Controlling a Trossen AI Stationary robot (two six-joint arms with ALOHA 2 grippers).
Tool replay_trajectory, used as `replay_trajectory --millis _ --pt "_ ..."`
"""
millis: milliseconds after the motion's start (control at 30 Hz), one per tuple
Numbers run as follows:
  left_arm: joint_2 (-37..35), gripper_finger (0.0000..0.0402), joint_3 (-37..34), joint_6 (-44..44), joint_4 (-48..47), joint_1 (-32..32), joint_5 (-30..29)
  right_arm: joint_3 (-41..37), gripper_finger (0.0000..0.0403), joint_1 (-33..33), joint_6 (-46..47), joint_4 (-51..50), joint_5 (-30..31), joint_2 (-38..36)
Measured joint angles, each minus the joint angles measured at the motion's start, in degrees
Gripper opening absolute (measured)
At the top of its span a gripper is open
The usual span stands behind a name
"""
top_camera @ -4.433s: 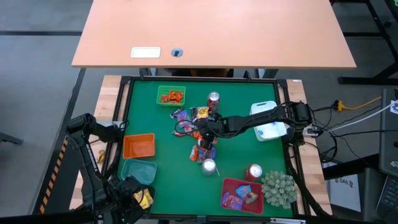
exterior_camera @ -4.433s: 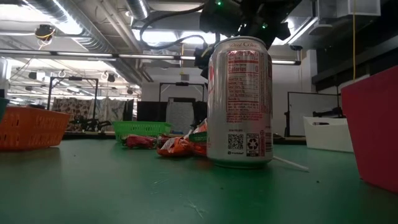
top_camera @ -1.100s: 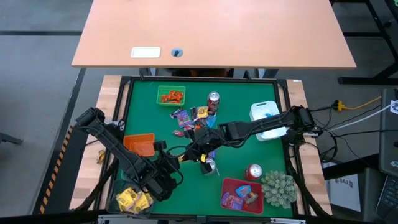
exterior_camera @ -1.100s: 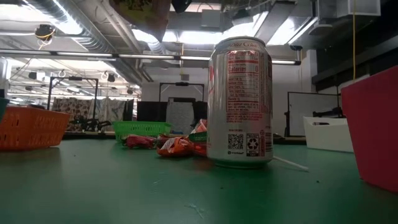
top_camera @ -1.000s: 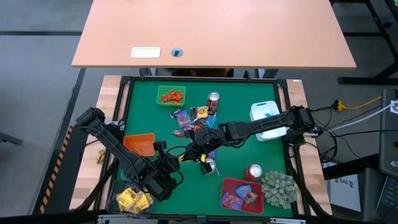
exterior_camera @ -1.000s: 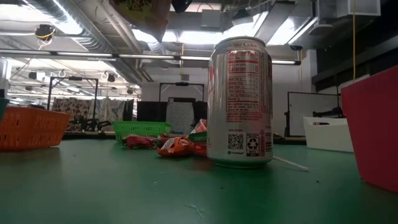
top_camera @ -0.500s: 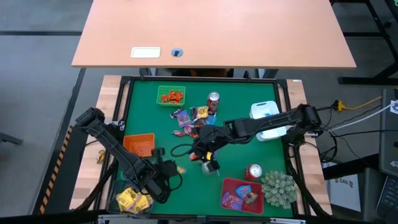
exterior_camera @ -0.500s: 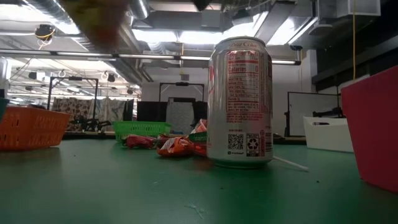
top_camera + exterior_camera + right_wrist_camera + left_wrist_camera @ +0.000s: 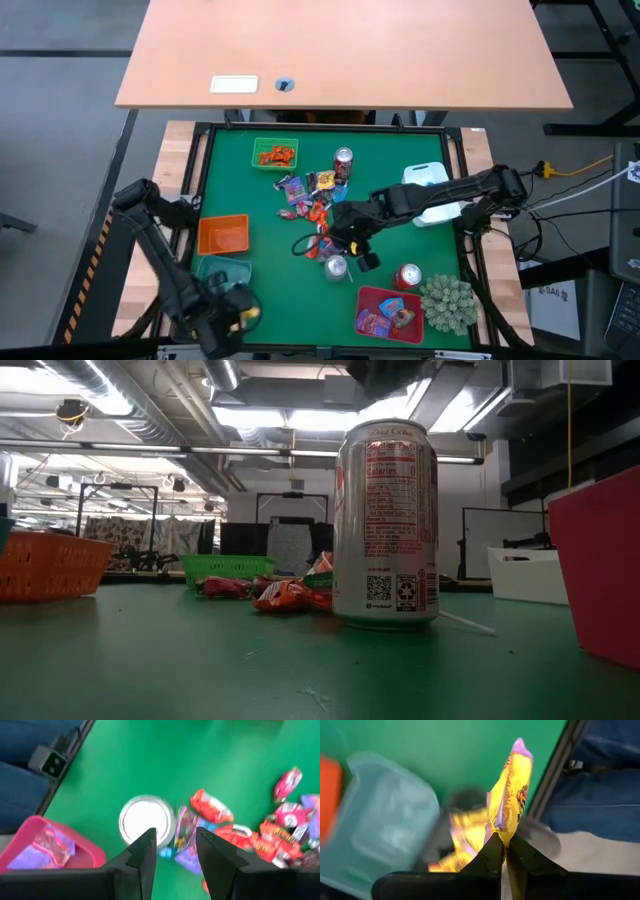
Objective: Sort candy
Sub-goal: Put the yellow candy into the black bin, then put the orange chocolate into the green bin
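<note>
Around the central drink can (image 9: 336, 266), loose candy (image 9: 318, 214) crowds the far side, while open green mat (image 9: 275, 290) stretches toward the teal bin (image 9: 222, 272). A second can (image 9: 408, 277), the red bin (image 9: 389, 313) (part-filled) and a spiky plant (image 9: 447, 303) hem the other side.

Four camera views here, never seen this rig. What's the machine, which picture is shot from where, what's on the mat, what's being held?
Two dark robot arms work over a green mat. One camera looks straight down, one sits at mat level, and one rides on each wrist. The left tool is shut on a yellow-and-purple candy packet, near the pale teal plastic bin at the mat's front-left corner. The right tool is open and empty, over the loose pile of wrapped candy and a red-and-silver drink can. Also there: green, orange, white and red bins, two more cans, and a spiky grey-green plant.
</note>
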Motion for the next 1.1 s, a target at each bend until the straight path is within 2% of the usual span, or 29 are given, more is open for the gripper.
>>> replay_trajectory --millis 233,533,667,867,1100 --pt "0.0 0.0 0.0 -16.67 -0.04 -7.01 2.07 -4.28 0.0137 -0.04 1.62 -3.47 0.65 0.0" --pt "0.0 0.0008 0.0 -27.64 -0.97 -10.84 2.02 -12.65 0.0138 -0.07 6.05 -4.2 10.65 0.04" --pt "0.0 0.0033 0.0 -32.61 -2.19 -10.89 2.35 -15.79 0.0138 -0.07 6.2 -3.33 15.18 0.04" --pt "0.0 0.0085 0.0 -34.08 -2.14 -10.9 5.68 -20.56 0.0138 -0.07 6.39 5.16 21.64 0.04" --pt "0.0 0.0132 0.0 -33.88 -2.12 -10.85 1.61 -26.01 0.0138 -0.07 6.05 12.76 24.34 0.07"
